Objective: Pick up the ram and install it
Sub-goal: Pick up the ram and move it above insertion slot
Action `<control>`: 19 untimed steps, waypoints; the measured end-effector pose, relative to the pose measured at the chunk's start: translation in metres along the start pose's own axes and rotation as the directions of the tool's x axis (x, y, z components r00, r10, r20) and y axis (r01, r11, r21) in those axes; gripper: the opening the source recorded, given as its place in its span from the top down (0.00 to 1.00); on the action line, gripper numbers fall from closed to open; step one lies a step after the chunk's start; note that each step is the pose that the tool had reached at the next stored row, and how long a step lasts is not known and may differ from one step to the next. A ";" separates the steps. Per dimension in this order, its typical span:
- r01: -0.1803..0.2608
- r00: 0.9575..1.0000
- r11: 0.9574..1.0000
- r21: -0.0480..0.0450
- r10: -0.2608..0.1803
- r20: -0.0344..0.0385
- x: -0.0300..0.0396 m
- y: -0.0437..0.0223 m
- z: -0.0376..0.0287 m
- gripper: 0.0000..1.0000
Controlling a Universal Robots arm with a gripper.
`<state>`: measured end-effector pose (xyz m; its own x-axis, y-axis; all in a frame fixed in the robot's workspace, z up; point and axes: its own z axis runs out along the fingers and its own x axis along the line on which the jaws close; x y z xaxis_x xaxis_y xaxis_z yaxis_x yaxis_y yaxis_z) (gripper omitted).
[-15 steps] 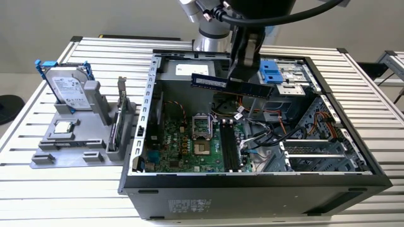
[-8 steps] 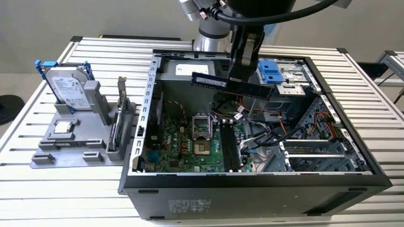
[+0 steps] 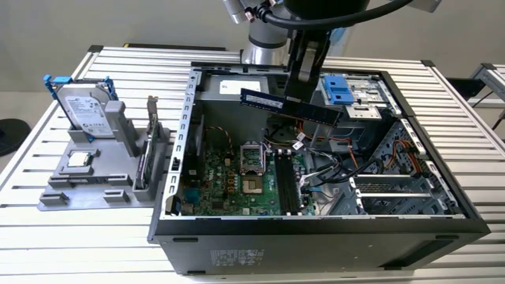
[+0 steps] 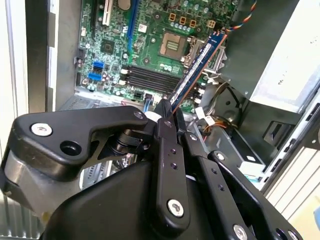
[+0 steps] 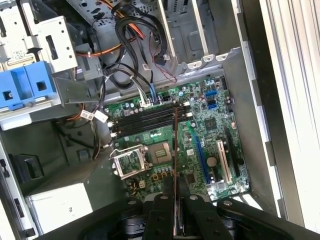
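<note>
My gripper (image 3: 294,99) is shut on the ram (image 3: 289,107), a long blue-green stick with dark chips, and holds it in the air above the open computer case (image 3: 316,219). The ram hangs over the motherboard (image 3: 236,183), above the black memory slots (image 3: 285,184) beside the processor socket (image 3: 249,158). In the second wrist view the ram (image 4: 197,67) runs out from between the black fingers (image 4: 165,125) toward the board. In the first wrist view the ram (image 5: 175,165) is edge-on, across the memory slots (image 5: 147,120).
A grey fixture (image 3: 103,171) at the exterior view's left holds a hard drive with blue rails (image 3: 83,109) and an upright expansion card (image 3: 150,148). Loose cables (image 3: 332,160), a blue drive bracket (image 3: 339,89) and the case walls crowd the space around the slots.
</note>
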<state>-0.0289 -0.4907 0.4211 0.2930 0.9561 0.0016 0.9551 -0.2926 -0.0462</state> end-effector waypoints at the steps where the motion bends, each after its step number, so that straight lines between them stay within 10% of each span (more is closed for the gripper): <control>1: -0.007 1.000 1.000 0.000 0.007 0.000 0.0000 0.0000 0.0000 1.00; 19: -0.130 0.991 0.991 0.000 0.130 -0.006 0.0000 0.0000 0.0000 1.00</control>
<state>-0.0289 -0.4907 0.4211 0.4153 0.9097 0.0016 0.9088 -0.4147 -0.0462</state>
